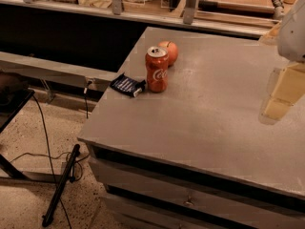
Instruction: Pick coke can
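Observation:
The coke can (157, 69) is a red can with white script and a silver top. It stands upright on the grey table (205, 113), near the far left part of the top. A round orange-red fruit (169, 51) sits right behind it, and a flat dark blue packet (127, 85) lies just to its left at the table's edge. My gripper (280, 97), pale cream, hangs at the right edge of the view, above the table and well to the right of the can. It holds nothing that I can see.
The table has drawers (190, 199) on its front. A black cable and a black rod (59, 187) lie on the speckled floor at the left. A dark stand (12, 97) is at the far left. A metal rail (119, 13) runs behind the table.

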`<state>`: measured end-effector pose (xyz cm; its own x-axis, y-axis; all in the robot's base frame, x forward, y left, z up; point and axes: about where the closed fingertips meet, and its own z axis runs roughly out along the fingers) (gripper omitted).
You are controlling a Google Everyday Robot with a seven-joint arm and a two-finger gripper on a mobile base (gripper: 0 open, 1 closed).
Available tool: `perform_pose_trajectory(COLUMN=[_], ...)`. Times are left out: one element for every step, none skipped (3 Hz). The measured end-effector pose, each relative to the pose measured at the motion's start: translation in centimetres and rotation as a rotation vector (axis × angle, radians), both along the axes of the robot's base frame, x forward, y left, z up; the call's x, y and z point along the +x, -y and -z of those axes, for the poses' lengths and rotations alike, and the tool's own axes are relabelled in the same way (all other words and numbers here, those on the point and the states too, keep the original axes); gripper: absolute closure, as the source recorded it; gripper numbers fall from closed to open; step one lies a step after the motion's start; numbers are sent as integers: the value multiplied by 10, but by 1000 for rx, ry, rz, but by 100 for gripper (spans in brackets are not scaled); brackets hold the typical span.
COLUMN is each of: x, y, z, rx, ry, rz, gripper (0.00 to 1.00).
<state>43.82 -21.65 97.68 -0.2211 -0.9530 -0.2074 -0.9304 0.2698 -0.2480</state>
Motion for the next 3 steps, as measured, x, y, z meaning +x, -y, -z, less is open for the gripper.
perform_pose_trajectory(x=[4, 17, 66], y=[-4, -17, -78], z=[0, 2, 7], rx=[3, 13, 95], ry=[2, 7, 21], rz=[-13, -52, -152], gripper=[0, 0, 0])
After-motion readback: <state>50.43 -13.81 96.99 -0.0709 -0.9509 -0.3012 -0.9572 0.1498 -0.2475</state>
